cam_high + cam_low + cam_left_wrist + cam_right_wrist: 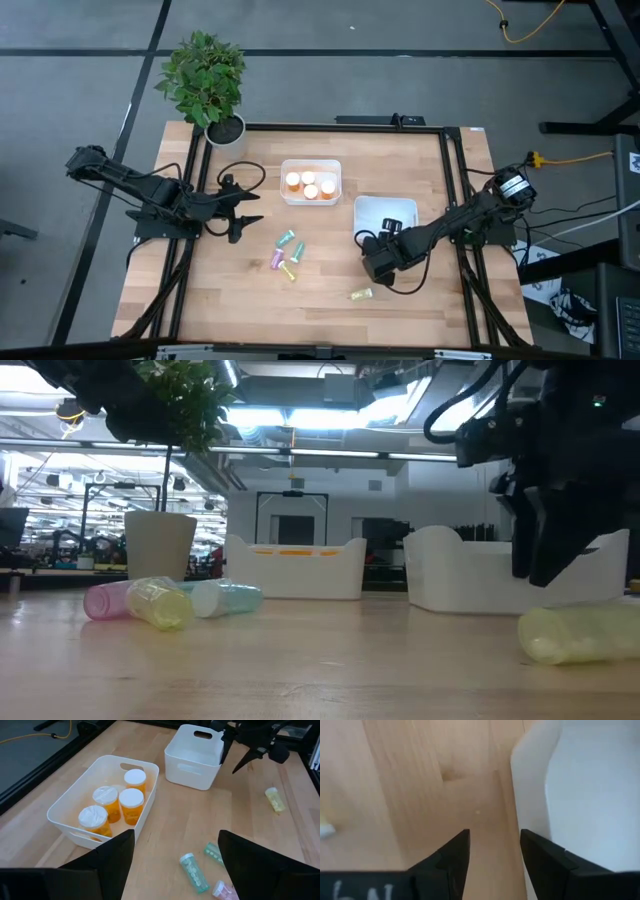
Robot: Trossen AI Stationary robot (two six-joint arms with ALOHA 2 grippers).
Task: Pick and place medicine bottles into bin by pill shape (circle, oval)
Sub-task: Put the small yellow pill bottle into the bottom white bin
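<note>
Several orange medicine bottles (131, 802) with white caps stand upright in the far white bin (311, 182). Pastel bottles (289, 253) lie on their sides mid-table: teal (194, 872), pink (105, 600) and yellow (160, 603). Another yellow bottle (360, 294) lies alone toward the near edge. My right gripper (495, 851) is open and points down over bare wood beside the near-left corner of the second white bin (386, 217), touching nothing. My left gripper (175, 865) hangs open at the table's left, above the wood.
A potted plant (205, 85) stands at the far left corner. A black frame rail (455, 200) runs along the table's edges. Bare wood lies between the pastel bottles and the lone yellow bottle (575, 632).
</note>
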